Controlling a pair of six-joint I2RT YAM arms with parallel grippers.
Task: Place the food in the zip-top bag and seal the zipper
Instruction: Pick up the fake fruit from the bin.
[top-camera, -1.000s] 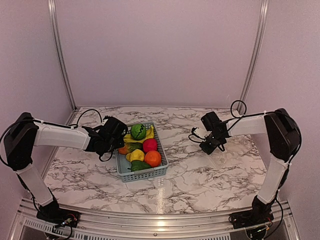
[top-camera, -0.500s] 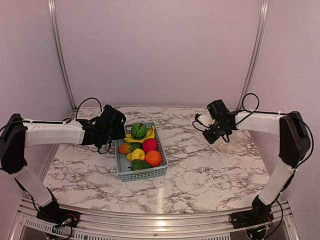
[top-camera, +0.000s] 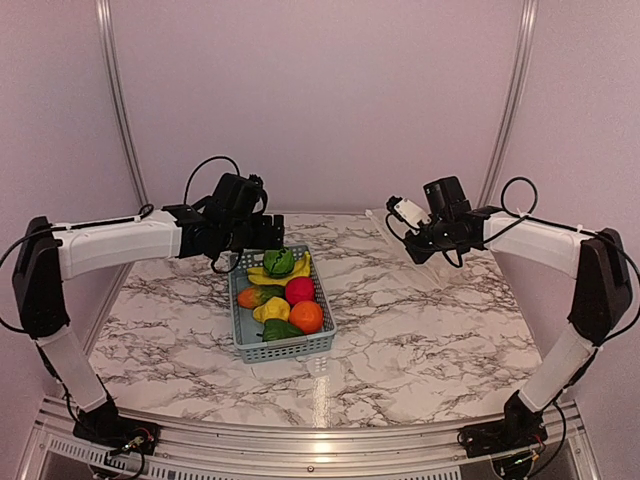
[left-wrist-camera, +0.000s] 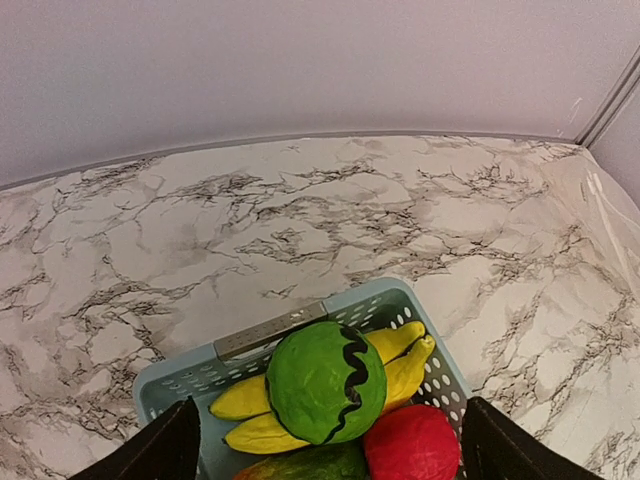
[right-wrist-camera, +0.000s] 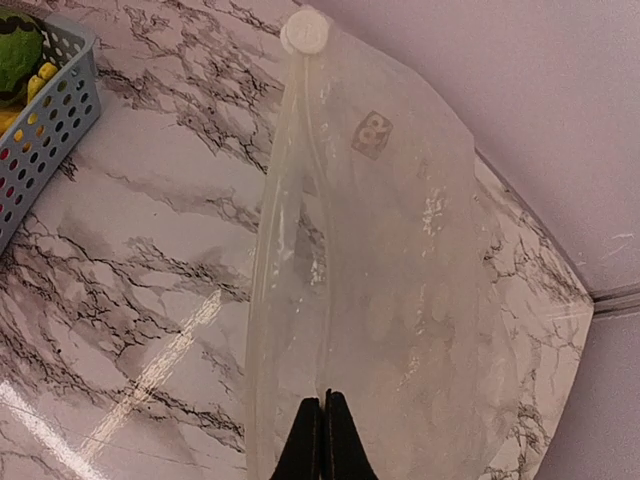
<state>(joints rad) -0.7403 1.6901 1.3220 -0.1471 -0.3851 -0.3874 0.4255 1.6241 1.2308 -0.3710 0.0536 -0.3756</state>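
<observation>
The food lies in a blue-grey basket (top-camera: 285, 350): a green round piece (left-wrist-camera: 325, 380) on yellow bananas (left-wrist-camera: 400, 365), a red piece (left-wrist-camera: 412, 445), an orange one (top-camera: 306, 316) and a yellow one (top-camera: 272, 310). My left gripper (top-camera: 268, 235) hovers over the basket's far end, open, its fingers either side of the green piece and touching nothing. The clear zip-top bag (right-wrist-camera: 400, 250) is at the back right. Its zipper (right-wrist-camera: 268, 300) runs along the left edge to a white slider (right-wrist-camera: 300, 32). My right gripper (right-wrist-camera: 325, 420) is shut on the bag's film.
The basket (right-wrist-camera: 40, 110) stands mid-table on the marble top, left of the bag. Purple walls close in the back and sides, and the bag's far edge reaches the back wall (right-wrist-camera: 520, 80). Bare marble (top-camera: 420, 340) lies in front of the right gripper.
My left gripper opened, rose and swung back over the basket's far end. My right gripper shut and moved toward the back wall, and the bag shifted with it.
</observation>
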